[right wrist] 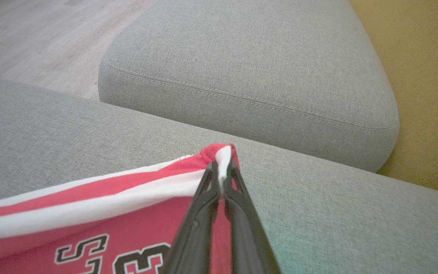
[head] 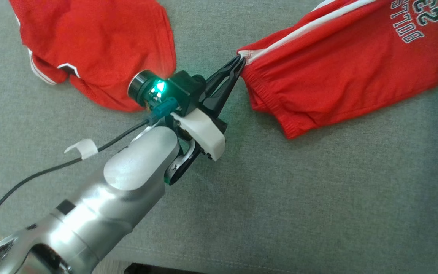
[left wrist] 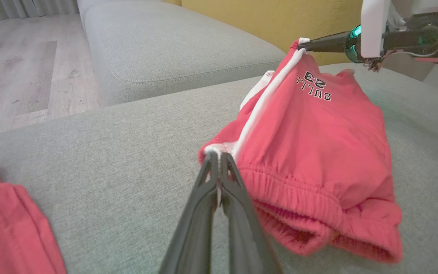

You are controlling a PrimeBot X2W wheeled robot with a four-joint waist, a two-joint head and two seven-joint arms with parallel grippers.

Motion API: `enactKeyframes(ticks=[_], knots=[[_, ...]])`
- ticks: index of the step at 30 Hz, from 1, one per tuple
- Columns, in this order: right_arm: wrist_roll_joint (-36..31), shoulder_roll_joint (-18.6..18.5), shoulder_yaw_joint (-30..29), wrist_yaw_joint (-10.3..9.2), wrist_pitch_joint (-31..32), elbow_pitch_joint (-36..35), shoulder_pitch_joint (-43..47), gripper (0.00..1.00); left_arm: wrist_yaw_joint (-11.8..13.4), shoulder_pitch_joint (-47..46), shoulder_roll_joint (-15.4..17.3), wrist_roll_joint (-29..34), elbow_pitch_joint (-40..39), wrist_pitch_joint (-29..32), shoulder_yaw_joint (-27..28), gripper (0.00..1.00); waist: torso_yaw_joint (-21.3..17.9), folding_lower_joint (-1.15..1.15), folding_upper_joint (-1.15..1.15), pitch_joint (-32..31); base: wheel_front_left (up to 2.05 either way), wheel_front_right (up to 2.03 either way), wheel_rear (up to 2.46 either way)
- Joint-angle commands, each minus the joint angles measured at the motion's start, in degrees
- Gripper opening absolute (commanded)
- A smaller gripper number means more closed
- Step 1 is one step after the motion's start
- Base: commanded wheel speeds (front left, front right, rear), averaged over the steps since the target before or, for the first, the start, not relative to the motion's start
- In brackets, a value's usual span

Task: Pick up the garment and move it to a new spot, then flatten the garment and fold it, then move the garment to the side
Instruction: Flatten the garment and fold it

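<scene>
- Head view: our left gripper (head: 238, 64) pinches the red shorts (head: 337, 72) at centre frame.
- Right wrist view: our right gripper (right wrist: 221, 169) clamps their striped corner.

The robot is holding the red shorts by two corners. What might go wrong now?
1. The left gripper and the right gripper each pinch only a small corner of the shorts, so the cloth may slip out.
2. The shorts are stretched between them and may end up wrinkled on the sofa.
3. The other red garment looks close to the left gripper, which might snag or drag it.
</scene>
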Motion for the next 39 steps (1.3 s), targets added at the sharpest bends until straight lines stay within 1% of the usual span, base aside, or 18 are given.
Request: enactKeyframes(ticks=[1, 4, 5, 6, 7, 8, 14, 20, 22, 25, 29, 33, 36, 39], knots=[[0.4, 0.0, 0.6, 0.36, -0.7, -1.0, -1.4, 0.0, -0.2, -2.2, 0.9, 0.4, -1.0, -0.7, 2.0, 0.0, 0.2, -0.01, 0.0, 0.3, 0.0, 0.0, 0.0], [0.7, -0.3, 1.4, 0.36, -1.4, 1.2, -2.8, 0.0, -0.4, -2.8, 0.4, 0.4, -0.1, -1.2, 2.0, 0.0, 0.6, -0.01, 0.0, 0.7, 0.0, 0.0, 0.0], [0.7, -0.3, 1.6, 0.36, -1.7, 2.0, -3.3, 0.13, -0.3, -3.0, 0.2, 0.3, 0.2, -1.4, 2.1, 0.0, 0.8, -0.01, 0.0, 0.8, 0.0, 0.0, 0.0], [0.9, -0.3, 1.5, 0.36, -1.7, 2.9, -3.6, 1.0, -0.1, -3.1, 0.1, 0.3, 0.5, -1.7, 2.3, 0.0, 0.9, -0.01, 0.0, 0.9, 0.0, 0.0, 0.0], [0.8, -0.3, 1.6, 0.36, -2.3, 3.5, -4.1, 1.0, 0.2, -3.3, 0.0, 0.4, 0.8, -1.9, 2.4, 0.41, 1.0, -0.01, 0.0, 1.0, 0.0, 0.0, 0.0], [0.9, -0.4, 1.3, 0.36, -3.1, 4.1, -4.6, 1.0, 0.3, -3.4, -0.2, 0.4, 1.1, -2.1, 2.5, 1.0, 1.1, -0.01, 0.0, 1.1, 0.0, 0.0, 0.0], [2.8, -0.2, -0.3, 0.36, -7.7, 7.0, -6.3, 1.0, 0.8, -3.7, -0.7, 0.0, 2.6, -3.5, 3.5, 1.0, 1.3, -0.01, 0.0, 0.1, 0.0, 0.0, 0.0], [7.1, 1.2, -2.5, 0.36, -14.7, 6.9, -5.0, 1.0, 2.0, -2.7, 0.3, -0.5, 3.4, -5.1, 5.5, 1.0, -0.1, -0.01, 0.0, -3.4, 0.0, 0.0, 0.0], [9.0, 2.0, -2.9, 0.36, -17.6, 5.8, -3.4, 1.0, 2.9, -2.0, 1.1, -0.5, 3.3, -5.6, 6.8, 1.0, -1.0, -0.01, 0.0, -5.0, 0.0, 0.0, 0.0], [11.8, 3.5, -3.4, 0.36, -20.5, 3.2, 0.2, 1.0, 5.4, -1.0, 2.8, 1.8, 2.2, -6.1, 8.6, 1.0, -2.8, -0.01, 0.0, -7.9, 0.0, 0.0, 0.0], [14.3, 5.9, -3.7, 0.36, -22.0, -3.4, 7.4, 1.0, 8.2, 4.0, 4.2, 3.0, -2.1, -6.2, 14.1, 1.0, -5.3, -0.01, 0.0, -11.8, 0.0, 0.0, 0.0], [14.4, 8.6, -6.7, 0.36, -22.2, -14.5, 17.5, 1.0, 11.2, 12.3, 5.4, 5.0, -7.7, -6.2, 21.1, 1.0, -8.3, -0.01, 0.0, -15.2, 0.0, 0.0, 0.0], [11.5, 11.5, -9.6, 0.36, -22.2, -22.5, 27.0, 1.0, 12.2, 19.8, 5.0, 6.3, -11.5, -6.2, 25.8, 1.0, -10.0, -0.01, 0.0, -17.1, 0.0, 0.0, 0.0], [7.7, 14.9, -12.0, 0.36, -22.2, -28.8, 36.9, 1.0, 12.2, 26.6, 4.3, 8.9, -14.2, -6.2, 29.1, 1.0, -11.2, -0.01, 0.0, -18.6, 0.0, 0.0, 0.0]])
